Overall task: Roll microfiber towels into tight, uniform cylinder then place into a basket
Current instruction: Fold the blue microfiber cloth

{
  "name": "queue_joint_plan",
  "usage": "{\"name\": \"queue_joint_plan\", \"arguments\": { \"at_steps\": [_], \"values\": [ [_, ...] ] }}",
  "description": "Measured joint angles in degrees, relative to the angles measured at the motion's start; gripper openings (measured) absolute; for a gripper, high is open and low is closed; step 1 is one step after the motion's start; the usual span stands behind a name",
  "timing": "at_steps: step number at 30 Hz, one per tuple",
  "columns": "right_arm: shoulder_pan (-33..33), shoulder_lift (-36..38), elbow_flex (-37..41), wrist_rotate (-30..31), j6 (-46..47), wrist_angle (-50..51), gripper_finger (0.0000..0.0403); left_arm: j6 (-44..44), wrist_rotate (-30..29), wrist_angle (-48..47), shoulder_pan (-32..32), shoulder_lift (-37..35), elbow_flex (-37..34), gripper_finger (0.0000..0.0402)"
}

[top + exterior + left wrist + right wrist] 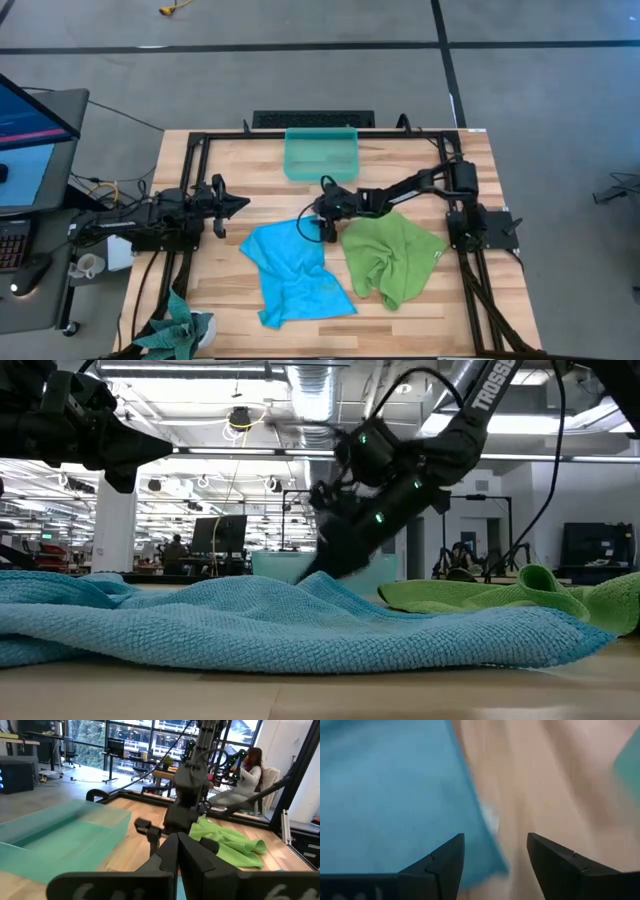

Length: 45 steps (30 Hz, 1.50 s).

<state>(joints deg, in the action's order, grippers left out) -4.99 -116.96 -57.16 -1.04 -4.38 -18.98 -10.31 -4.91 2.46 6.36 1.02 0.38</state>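
- Here the right gripper [322, 226] hangs with fingers spread, holding nothing, over the top edge of the blue towel [292, 272].
- Green towel [392, 255] lies just beside it; the basket [321, 154] sits beyond.
- Left gripper [240, 204] waits closed, well apart.

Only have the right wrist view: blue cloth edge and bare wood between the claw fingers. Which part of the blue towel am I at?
Observer: Its far right corner, the one nearest the green towel. The right claw hangs open over that corner of the blue towel.
Operator: Where's the basket from there?
Observer: The basket sits at the table's far edge, just beyond the right claw. It looks empty.
Operator: Left arm in the way?
Observer: No. The left claw is shut, at the table's left side, clear of both towels.
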Motion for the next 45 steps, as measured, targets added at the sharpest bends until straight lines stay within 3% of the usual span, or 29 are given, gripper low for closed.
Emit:
{"name": "queue_joint_plan", "arguments": {
  "at_steps": [8,22,37,45],
  "values": [
    [-0.5,-2.0,-3.8,-1.7,0.5,5.4,0.0207,0.0,0.0,0.0,0.0,0.0,0.0,0.0000],
    [-0.7,-1.8,-8.3,-1.5,-0.8,16.6,0.0010,0.9,0.0,0.0,0.0,0.0,0.0,0.0000],
    [2.8,1.8,-8.0,6.0,-2.1,23.6,0.0010,6.6,-0.3,0.0,0.0,0.0,0.0,0.0003],
    [5.1,6.0,-7.9,14.2,-1.5,33.0,0.0007,6.7,-0.5,0.1,0.0,0.1,0.0,0.0061]
  ]
}}
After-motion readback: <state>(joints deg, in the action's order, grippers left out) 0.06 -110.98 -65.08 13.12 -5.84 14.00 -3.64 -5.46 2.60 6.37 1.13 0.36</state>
